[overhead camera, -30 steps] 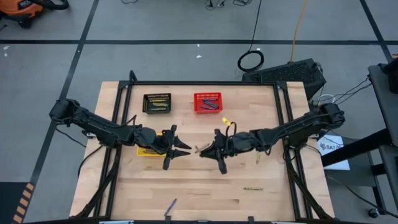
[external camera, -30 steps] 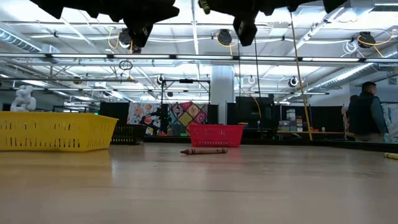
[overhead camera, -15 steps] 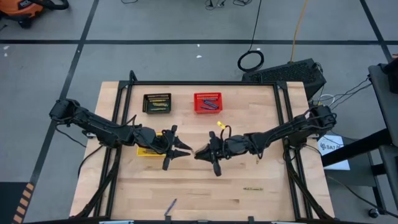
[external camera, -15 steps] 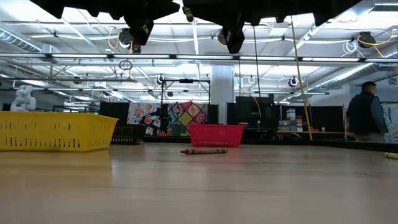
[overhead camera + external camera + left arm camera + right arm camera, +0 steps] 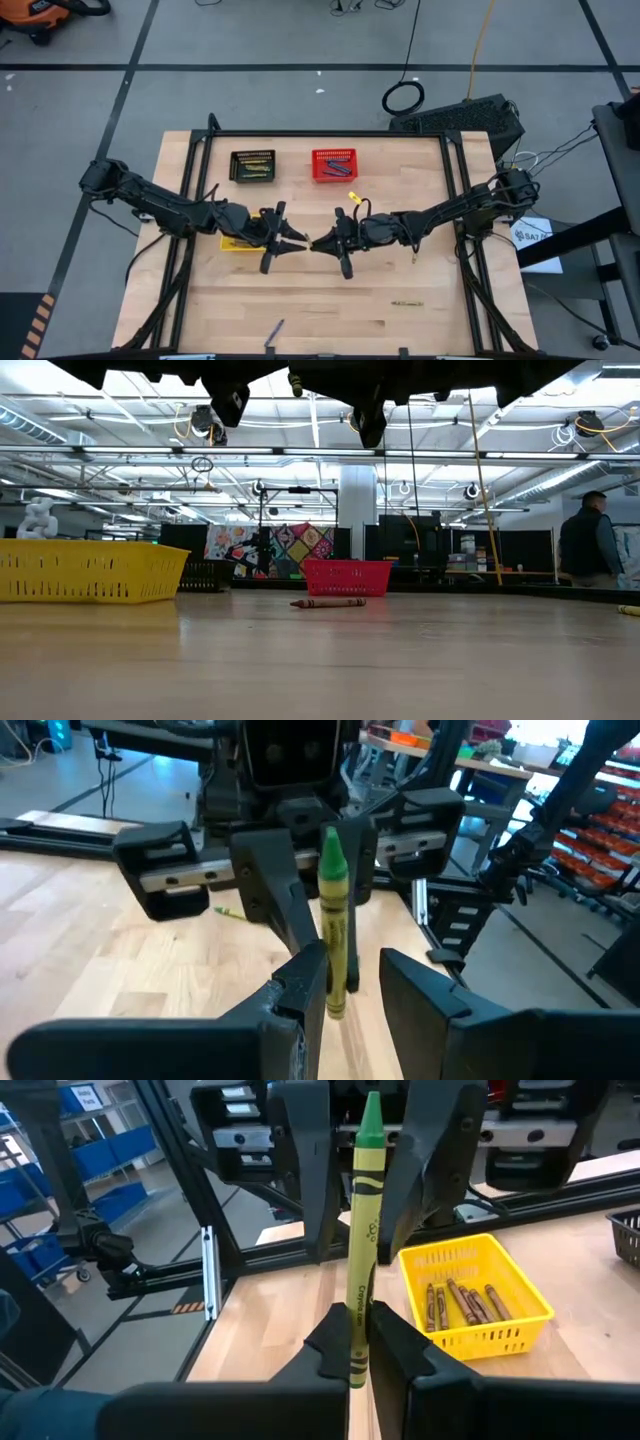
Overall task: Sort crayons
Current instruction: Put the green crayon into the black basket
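One green crayon (image 5: 362, 1230) upright above mid-table, pinched at its base by right gripper (image 5: 356, 1348), tip reaching between spread fingers of left gripper (image 5: 292, 243) (facing it, almost touching). Behind, yellow basket (image 5: 478, 1302) holding several brown crayons (image 5: 462, 1302); black basket (image 5: 252, 166) with yellow-green ones, red basket (image 5: 333, 165) with blue. Loose: brown crayon (image 5: 327, 603) on wooden table (image 5: 400, 330), blue one (image 5: 274, 331) near front edge

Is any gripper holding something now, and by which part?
The right gripper pinches the green paper-wrapped crayon near its blunt end. The open left gripper surrounds the crayon without closing.
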